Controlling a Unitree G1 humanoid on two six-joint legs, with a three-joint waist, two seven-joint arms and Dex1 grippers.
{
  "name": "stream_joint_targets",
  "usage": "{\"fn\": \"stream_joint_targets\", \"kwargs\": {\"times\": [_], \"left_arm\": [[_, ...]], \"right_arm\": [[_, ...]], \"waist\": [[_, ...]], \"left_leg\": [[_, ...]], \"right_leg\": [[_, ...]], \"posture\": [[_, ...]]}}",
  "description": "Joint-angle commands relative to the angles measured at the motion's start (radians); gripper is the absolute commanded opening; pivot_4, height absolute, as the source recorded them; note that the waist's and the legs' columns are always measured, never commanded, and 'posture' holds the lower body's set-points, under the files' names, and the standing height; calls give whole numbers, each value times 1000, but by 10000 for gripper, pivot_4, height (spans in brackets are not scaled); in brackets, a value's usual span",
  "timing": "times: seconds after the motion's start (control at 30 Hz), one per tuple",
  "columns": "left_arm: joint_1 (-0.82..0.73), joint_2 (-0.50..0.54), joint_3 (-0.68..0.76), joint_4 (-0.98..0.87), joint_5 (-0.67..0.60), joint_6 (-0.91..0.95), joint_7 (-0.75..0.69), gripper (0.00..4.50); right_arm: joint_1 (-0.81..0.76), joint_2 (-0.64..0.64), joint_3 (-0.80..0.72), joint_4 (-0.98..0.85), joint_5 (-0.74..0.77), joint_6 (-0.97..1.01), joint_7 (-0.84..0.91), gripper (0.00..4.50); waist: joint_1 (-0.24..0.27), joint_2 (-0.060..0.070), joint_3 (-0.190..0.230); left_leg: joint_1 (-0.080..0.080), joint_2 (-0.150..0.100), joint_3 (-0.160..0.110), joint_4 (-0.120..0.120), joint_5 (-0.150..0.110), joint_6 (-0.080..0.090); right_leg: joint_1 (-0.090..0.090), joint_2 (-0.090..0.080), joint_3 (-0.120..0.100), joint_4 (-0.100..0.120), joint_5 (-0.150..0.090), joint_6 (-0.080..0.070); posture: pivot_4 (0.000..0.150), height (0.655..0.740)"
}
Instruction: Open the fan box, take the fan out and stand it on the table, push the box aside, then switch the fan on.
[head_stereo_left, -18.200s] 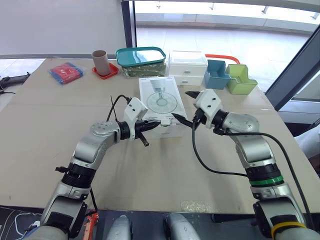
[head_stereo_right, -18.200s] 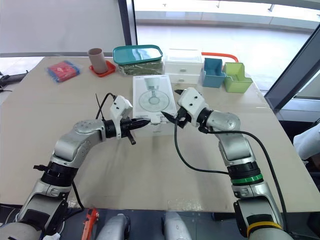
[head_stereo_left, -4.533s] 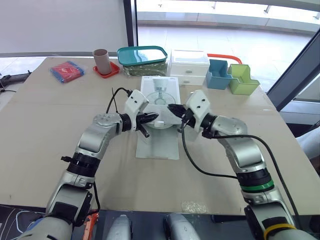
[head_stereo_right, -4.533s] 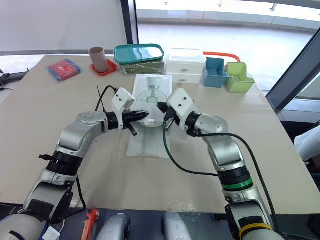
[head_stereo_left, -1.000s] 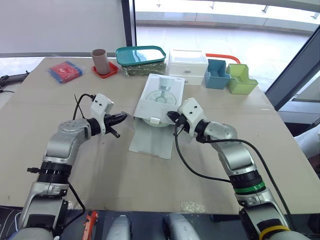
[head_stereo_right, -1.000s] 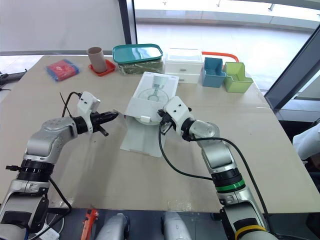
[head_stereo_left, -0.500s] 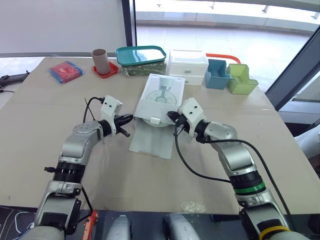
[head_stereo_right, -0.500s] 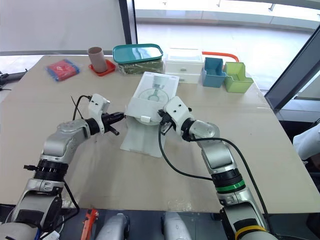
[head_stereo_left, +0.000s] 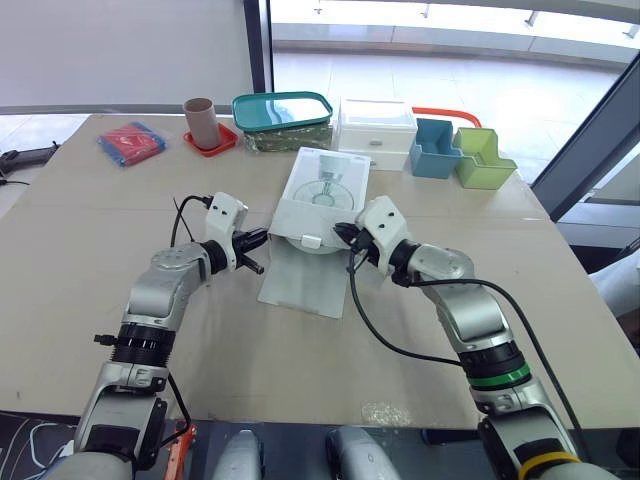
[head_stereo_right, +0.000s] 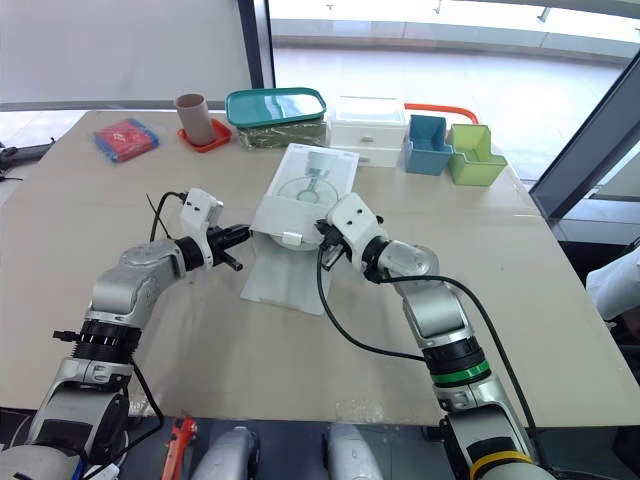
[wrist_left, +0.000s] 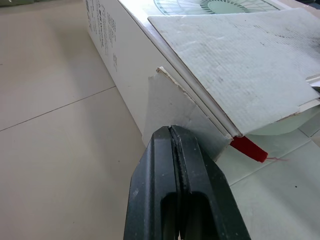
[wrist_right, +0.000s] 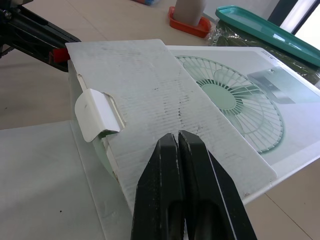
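Note:
The white fan box (head_stereo_left: 322, 190) lies mid-table, a fan pictured on its top. Its long front flap (head_stereo_left: 305, 282) is folded down flat on the table toward me. A pale green fan (head_stereo_left: 303, 244) shows in the open end. My left gripper (head_stereo_left: 266, 235) is shut and empty, its tip right at the box's front left corner, by the small side flap (wrist_left: 167, 107). My right gripper (head_stereo_left: 341, 231) is shut and empty at the front right corner, its fingers (wrist_right: 170, 150) lying over the box's raised top flap (wrist_right: 150, 95).
Along the table's far edge stand a red packet (head_stereo_left: 131, 143), a brown cup (head_stereo_left: 199, 121) on a red coaster, a teal-lidded container (head_stereo_left: 283, 112), a white drawer unit (head_stereo_left: 377, 131), a blue bin (head_stereo_left: 433, 150) and a green bin (head_stereo_left: 484, 158).
My left gripper has shifted left along the box's front to its front left corner. The right gripper has moved a little and shut, and the box's front flap has come down onto the table.

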Motion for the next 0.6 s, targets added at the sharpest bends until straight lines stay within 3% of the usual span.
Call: {"fn": "stream_joint_targets", "kwargs": {"times": [0.03, 0.37, 0.6], "left_arm": [[-5, -1, 0, -18, 1, -17, -10, 0], [2, 2, 22, -36, -16, -13, -6, 0], [51, 24, 120, -151, -171, 67, -69, 0]], "right_arm": [[15, 0, 10, -12, -3, 9, 6, 909], [19, 0, 12, -15, -4, 9, 5, 909], [17, -4, 11, -16, -4, 10, 8, 909]], "waist": [[0, 0, 0], [0, 0, 0], [0, 0, 0]], "left_leg": [[0, 0, 0, 0, 0, 0], [0, 0, 0, 0, 0, 0], [0, 0, 0, 0, 0, 0]], "right_leg": [[0, 0, 0, 0, 0, 0], [0, 0, 0, 0, 0, 0], [0, 0, 0, 0, 0, 0]], "posture": [[1500, 7400], [1500, 7400], [1500, 7400]]}}
